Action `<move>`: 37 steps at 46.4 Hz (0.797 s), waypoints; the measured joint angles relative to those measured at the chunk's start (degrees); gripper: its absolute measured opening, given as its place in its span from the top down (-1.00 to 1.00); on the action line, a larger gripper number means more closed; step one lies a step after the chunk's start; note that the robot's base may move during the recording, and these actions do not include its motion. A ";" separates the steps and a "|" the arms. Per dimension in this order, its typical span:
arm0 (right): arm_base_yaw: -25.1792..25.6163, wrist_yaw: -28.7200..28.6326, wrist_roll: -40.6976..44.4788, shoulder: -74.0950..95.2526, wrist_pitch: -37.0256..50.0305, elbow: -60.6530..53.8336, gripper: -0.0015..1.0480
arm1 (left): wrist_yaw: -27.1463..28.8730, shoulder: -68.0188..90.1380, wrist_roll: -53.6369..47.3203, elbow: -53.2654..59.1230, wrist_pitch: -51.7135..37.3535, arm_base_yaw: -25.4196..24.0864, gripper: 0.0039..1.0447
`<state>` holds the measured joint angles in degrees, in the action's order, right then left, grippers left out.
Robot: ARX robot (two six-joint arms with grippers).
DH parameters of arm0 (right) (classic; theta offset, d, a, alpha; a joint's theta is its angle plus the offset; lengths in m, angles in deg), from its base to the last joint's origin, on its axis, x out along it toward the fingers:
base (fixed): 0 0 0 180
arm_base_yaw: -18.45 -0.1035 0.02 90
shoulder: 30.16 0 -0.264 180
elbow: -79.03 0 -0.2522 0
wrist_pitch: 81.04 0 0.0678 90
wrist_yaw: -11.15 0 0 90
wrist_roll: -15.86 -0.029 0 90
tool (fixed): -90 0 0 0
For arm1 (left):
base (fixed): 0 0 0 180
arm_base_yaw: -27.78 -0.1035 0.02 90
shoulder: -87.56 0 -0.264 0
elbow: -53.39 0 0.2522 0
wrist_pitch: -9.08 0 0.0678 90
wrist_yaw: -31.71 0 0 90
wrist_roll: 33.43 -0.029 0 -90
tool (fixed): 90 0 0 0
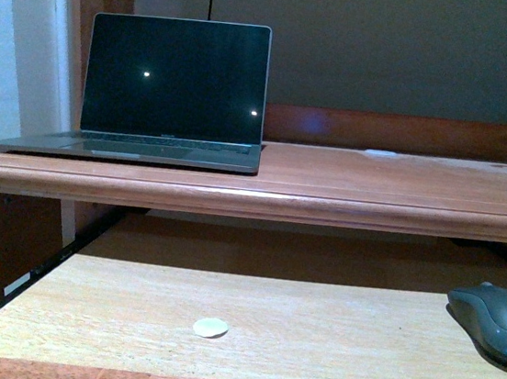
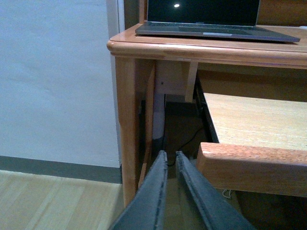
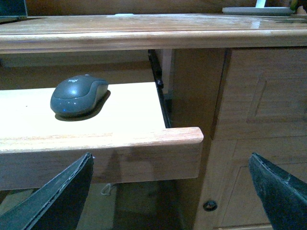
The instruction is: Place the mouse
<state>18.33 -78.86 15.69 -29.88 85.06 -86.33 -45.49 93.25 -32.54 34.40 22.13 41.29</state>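
Wooden brown desk [image 1: 402, 185]: its pale pull-out tray [image 1: 310, 335] holds the small dark-grey rounded mouse [image 1: 496, 321] toward the right end. Right jaws gape empty below the tray front; left jaws are almost closed and empty. Rising carelessly, the right jaws could snag the tray lip.

Tray [image 1: 329, 328] free beside mouse [image 1: 494, 323], desktop [image 1: 326, 203] overhanging — laptop [image 1: 175, 87] atop

matt plastic mouse [image 1: 494, 321], glossy wooden desk [image 1: 401, 194]

Dim light, soft shadow beneath mouse [image 1: 496, 321]
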 joint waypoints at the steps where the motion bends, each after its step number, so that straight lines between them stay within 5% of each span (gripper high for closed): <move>1: 0.00 0.00 0.00 0.00 0.00 0.00 -0.86 | -0.63 -0.22 -0.02 0.17 0.04 -0.63 0.87; 10: 0.00 -0.09 0.00 0.00 0.00 0.00 -0.86 | -11.41 -2.43 -0.26 1.66 0.83 -10.03 0.95; 14: 3.21 -9.90 -5.73 3.67 -1.68 1.20 -0.86 | -11.82 -2.71 -0.26 1.88 0.85 -12.70 0.95; 17: 5.11 -14.27 -11.41 10.73 2.08 2.93 -0.86 | -12.76 -3.02 -0.28 2.01 0.83 -13.05 0.95; 22: 4.94 -11.72 -16.28 22.21 11.78 7.19 -0.86 | -12.66 -4.90 -0.28 4.04 0.81 -13.22 0.95; 27: 2.16 -7.39 -17.86 31.58 19.02 12.26 -0.86 | -12.74 -5.14 -0.31 4.74 0.83 -13.22 0.95; 37: -14.84 1.84 -13.70 51.52 23.85 25.14 -0.86 | -12.76 -5.33 -0.28 4.74 0.83 -13.22 0.95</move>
<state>3.48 -77.02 1.99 21.63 108.91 -61.19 -58.26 87.92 -32.82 39.14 22.96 28.07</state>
